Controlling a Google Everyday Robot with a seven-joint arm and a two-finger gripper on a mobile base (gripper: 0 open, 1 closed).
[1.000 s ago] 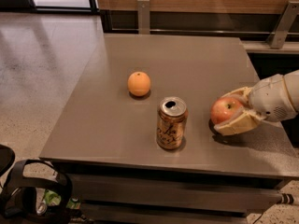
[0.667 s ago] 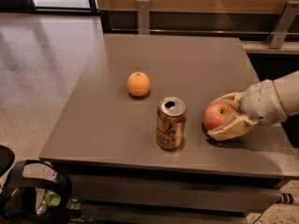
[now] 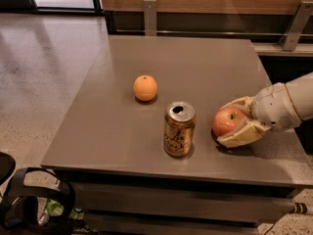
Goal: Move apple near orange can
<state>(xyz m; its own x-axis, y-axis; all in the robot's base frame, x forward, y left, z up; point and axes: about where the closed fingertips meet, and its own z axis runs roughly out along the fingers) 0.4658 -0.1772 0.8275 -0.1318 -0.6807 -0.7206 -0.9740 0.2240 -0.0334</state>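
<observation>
On the right side of the flat grey matte table, one round red apple with yellowish patches is pinched between the two cream padded fingers of the white gripper. One coppery-orange metal can, silver-topped, is stood upright just left of it, not touching. One smooth round orange fruit is set farther back-left.

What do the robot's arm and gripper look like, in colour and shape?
The gripper, at the apple on the right side of the table, has two broad, flat fingers in pale yellowish tan. Behind them sits a rounded, light grey-white wrist housing, and the arm is a smooth white cylinder. No cables are visible.
</observation>
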